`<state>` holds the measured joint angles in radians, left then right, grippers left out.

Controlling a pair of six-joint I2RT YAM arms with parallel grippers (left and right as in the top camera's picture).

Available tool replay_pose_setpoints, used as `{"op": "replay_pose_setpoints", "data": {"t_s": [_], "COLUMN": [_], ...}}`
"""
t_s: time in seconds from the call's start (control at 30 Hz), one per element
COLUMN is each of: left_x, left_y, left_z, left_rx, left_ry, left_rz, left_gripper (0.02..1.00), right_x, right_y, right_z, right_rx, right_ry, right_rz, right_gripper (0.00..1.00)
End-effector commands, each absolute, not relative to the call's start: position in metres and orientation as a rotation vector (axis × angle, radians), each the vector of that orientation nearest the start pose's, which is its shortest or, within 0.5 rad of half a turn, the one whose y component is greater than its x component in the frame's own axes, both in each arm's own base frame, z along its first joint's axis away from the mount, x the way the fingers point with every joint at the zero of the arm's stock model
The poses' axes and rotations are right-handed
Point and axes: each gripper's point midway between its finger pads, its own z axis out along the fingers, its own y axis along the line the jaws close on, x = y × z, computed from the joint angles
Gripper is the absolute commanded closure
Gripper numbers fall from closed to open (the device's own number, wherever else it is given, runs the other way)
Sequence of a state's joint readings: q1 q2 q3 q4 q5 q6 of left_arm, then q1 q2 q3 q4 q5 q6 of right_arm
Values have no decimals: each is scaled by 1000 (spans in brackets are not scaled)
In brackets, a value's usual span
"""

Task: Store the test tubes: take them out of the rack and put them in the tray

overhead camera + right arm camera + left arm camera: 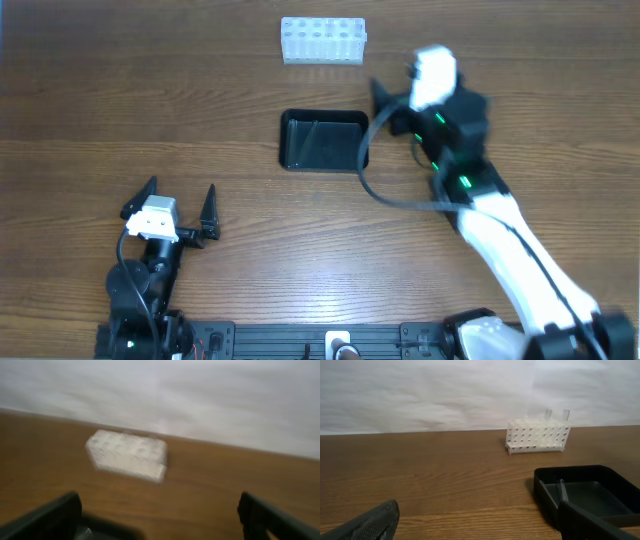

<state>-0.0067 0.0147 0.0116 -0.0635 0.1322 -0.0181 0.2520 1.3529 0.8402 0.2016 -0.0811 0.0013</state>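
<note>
Closest to our bases, we are holding the left gripper [175, 203] low over the wooden table [150, 90], well short of the task's things. Its two dark fingers are standing wide apart and are grasping nothing. Going farther up the table, we are seeing the black tray [283, 140] sitting near the middle, ahead of the left gripper and to its right. In the left wrist view one clear test tube [562, 491] is lying flat on the tray's floor, close to its left wall. We are hanging the right gripper [157, 512] by the tray's right side, raised above the table. Its fingers are also spread wide and released, with nothing between them, and a dark edge of the tray is showing low between them in its own wrist view. A black cable [375, 190] is looping from the right arm past the tray's right wall. Farther still, the white rack [322, 42] is standing beyond the tray, apart from it and roughly in line with it. In the left wrist view two upright tubes [548, 414] are rising from the rack's holes toward its right end. Behind the rack a white backdrop [420, 395] is closing off the far edge of the table.
</note>
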Motion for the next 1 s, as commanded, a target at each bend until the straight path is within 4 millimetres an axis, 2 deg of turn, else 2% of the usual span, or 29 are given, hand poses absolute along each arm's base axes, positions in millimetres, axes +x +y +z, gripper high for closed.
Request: {"op": "replay_pose_setpoints", "data": {"t_s": [0.03,0.37,0.5,0.63,1.0], "left_x": [244,244,244,244,244], "left_y": [-26,-26,-26,-26,-26], "left_z": [160,160,160,160,160], "left_rx": [112,112,112,112,112], "left_ry": [1630,1630,1630,1630,1630], "left_rz": [-125,-125,-125,-125,-125], "left_gripper": [20,18,18,18,18], "right_x": [455,516,540,558,586], "right_y": [181,239,238,244,245], "right_z": [217,179,166,156,136], "right_rx": [-386,-306,-214,-193,-104], "right_ry": [1955,2152,2194,2196,2157], "right_rz": [320,309,239,232,206], "right_gripper": [9,31,38,40,56]}}
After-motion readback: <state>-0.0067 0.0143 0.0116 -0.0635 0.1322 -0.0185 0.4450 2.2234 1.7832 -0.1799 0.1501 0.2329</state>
